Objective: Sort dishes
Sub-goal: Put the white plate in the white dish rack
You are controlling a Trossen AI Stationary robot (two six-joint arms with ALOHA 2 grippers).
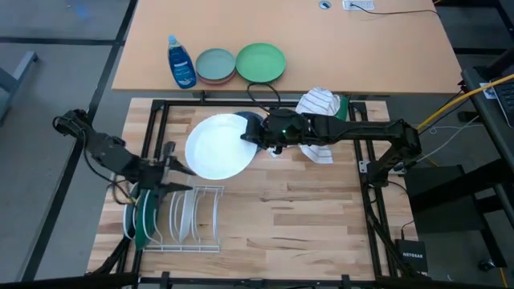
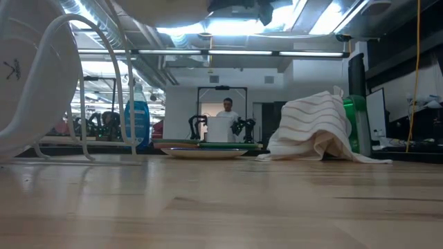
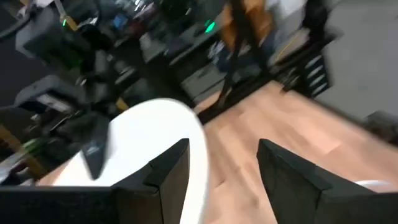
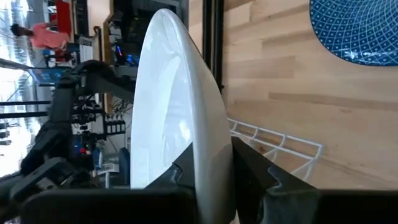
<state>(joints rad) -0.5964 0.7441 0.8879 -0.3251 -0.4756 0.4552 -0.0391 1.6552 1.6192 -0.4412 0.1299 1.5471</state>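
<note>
A white plate (image 1: 217,146) is held above the table by my right gripper (image 1: 255,138), which is shut on its right rim. My left gripper (image 1: 178,164) is open at the plate's left rim, and the plate also shows past its fingers in the left wrist view (image 3: 140,140). A dark blue speckled plate (image 4: 359,31) lies flat on the table under my right arm. A wire dish rack (image 1: 183,217) at the near left holds a dark green plate (image 1: 143,223) and white plates (image 1: 186,215) standing on edge. My right gripper pinches the white plate's rim (image 4: 208,155) between its two fingers, one on each face. The fingers come slanting down from the table's right side. The plate is lifted clear of the table and lies nearly flat. My left gripper stands open at the plate's left rim (image 3: 198,140); I cannot tell whether it touches.
A striped towel (image 1: 320,104) lies at the far right of the work table. On the table beyond stand a blue soap bottle (image 1: 181,63), a grey-blue plate over a pink one (image 1: 215,66) and a light green plate (image 1: 261,62). A person (image 2: 227,111) shows far behind.
</note>
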